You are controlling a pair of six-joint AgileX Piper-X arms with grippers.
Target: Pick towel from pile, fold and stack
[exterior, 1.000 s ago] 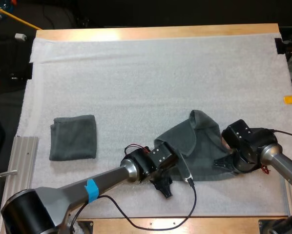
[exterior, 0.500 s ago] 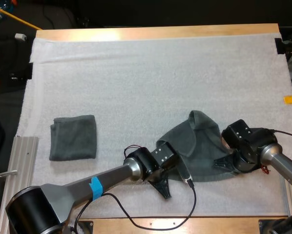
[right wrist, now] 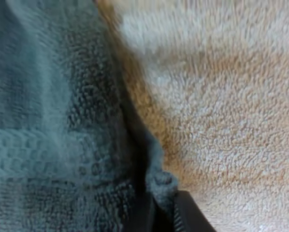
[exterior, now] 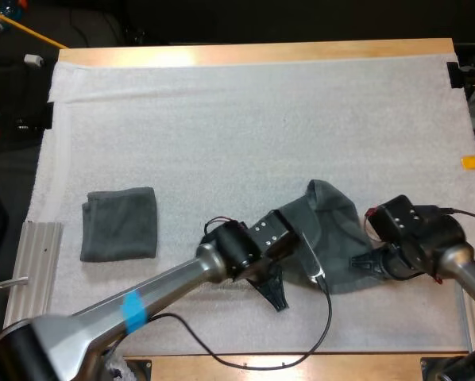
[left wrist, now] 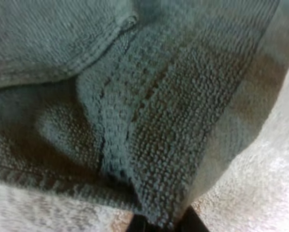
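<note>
The white mat [exterior: 245, 111] covers the table, and the crumpled towel [exterior: 326, 238] lies on it between the two grippers, its bulk reaching away from both of them toward the table's far side. The folded towel [exterior: 120, 224] sits flat, well apart from the left gripper [exterior: 275, 295] on its outer side and much farther from the right gripper [exterior: 363, 263], so the left arm is the nearer one to the stack. Each gripper is at one end of the crumpled towel's near edge, so that edge runs straight from one gripper to the other; this line is the edge the grippers lift. The left wrist view shows the left gripper closed narrowly, with a terry corner pinched between its fingers [left wrist: 135, 225]. In the right wrist view the right gripper likewise clamps a small bunched corner [right wrist: 160, 182].
</note>
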